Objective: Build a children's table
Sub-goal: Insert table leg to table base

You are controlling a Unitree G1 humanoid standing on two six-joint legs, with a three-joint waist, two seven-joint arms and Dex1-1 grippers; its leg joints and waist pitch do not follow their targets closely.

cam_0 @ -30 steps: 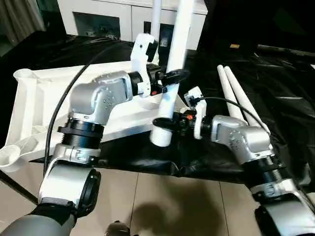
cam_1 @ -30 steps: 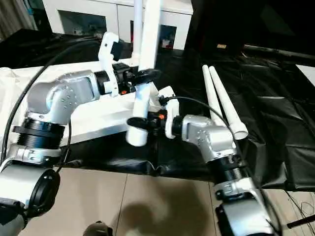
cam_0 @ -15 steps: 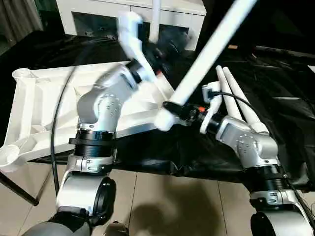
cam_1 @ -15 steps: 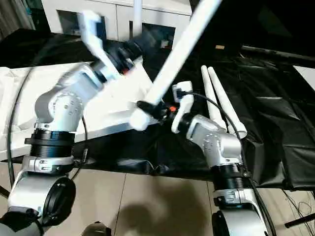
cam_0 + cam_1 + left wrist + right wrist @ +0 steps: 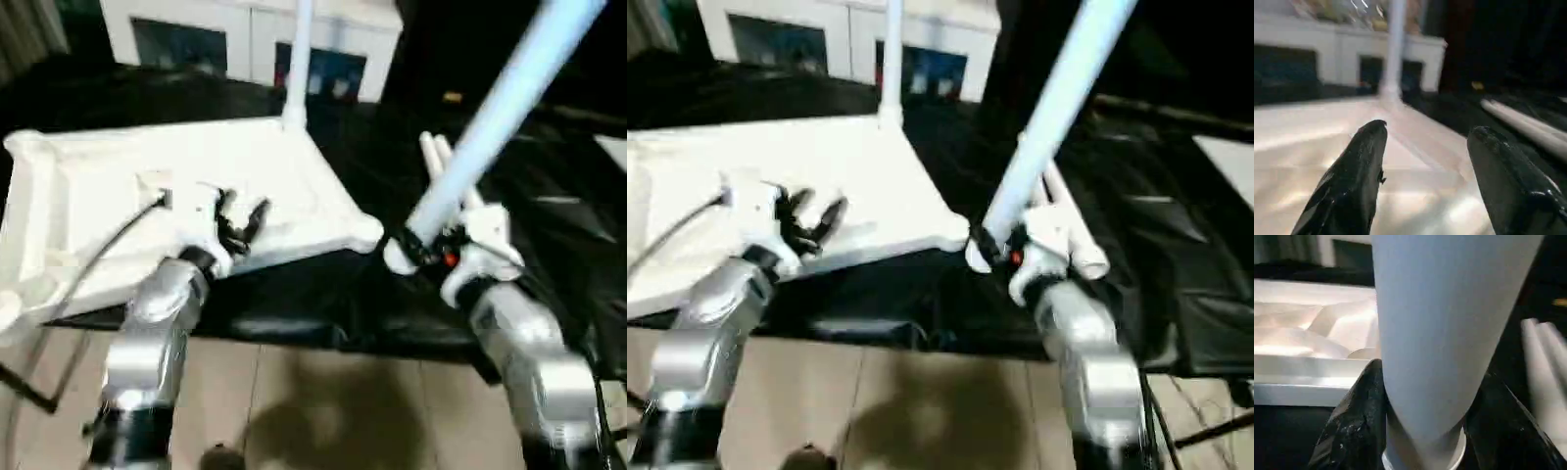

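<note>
Left eye view: white tabletop (image 5: 176, 191) lying upside down on the black-draped desk (image 5: 549, 206), ribbed underside up, one leg (image 5: 299, 59) standing upright in the far corner socket. Left gripper (image 5: 240, 220) hovering over the near edge of the tabletop, black fingers spread, nothing between them. Right gripper (image 5: 416, 250) just off the tabletop's near right corner, fingers pinching the lower end of a second leg (image 5: 500, 113), slanted up and to the right out of frame. Two more legs (image 5: 436, 157) lying side by side on the desk behind the right gripper, partly hidden by it. White cabinet (image 5: 225, 39) beyond the desk.

Right eye view: same layout; held leg's open end just beside the tabletop corner, contact not discernible.

Left wrist view: two black fingers (image 5: 1352, 181) well apart, empty, above the tabletop surface; upright leg ahead, loose legs off to one side.

Right wrist view: black fingers (image 5: 1352, 426) pressed against both sides of the held leg (image 5: 1444, 333), flared end below the grip; tabletop ribs visible beyond.
</note>
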